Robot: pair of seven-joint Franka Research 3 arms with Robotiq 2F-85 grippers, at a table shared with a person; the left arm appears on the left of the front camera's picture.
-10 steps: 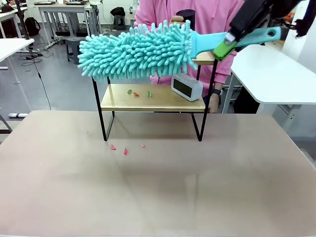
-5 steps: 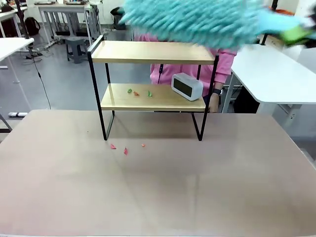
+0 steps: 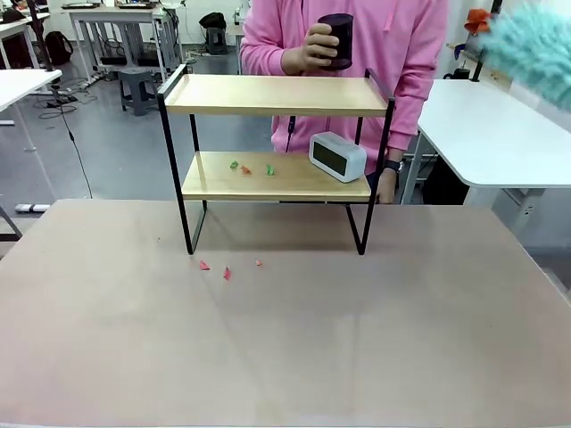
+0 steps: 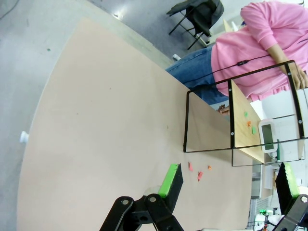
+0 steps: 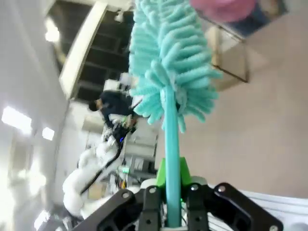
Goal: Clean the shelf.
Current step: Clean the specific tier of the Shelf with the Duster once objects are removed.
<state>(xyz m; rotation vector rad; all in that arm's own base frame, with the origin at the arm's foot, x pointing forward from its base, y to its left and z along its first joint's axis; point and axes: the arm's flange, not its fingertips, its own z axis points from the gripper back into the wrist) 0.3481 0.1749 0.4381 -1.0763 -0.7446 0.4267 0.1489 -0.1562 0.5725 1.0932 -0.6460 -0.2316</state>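
The shelf [image 3: 277, 94] stands at the back edge of the table, a two-tier rack of light wood on a black frame. Its top board is bare. The lower board [image 3: 223, 183] carries green and orange scraps [image 3: 251, 168] and a white clock [image 3: 337, 156]. My right gripper [image 5: 171, 186] is shut on the handle of a teal fluffy duster [image 5: 168, 57]. That duster [image 3: 535, 49] is a blur at the upper right, off the shelf. My left gripper [image 4: 228, 185] is open and empty above the table, with the shelf [image 4: 240, 126] sideways ahead of it.
A person in a pink top stands behind the shelf and holds a dark cup [image 3: 335, 40] above the top board. Red scraps [image 3: 227, 268] lie on the table in front of the shelf. A white table [image 3: 500, 134] stands at the right.
The duster has swung from over the top board up and to the right, off the shelf. The person's hand with the dark cup now shows behind it.
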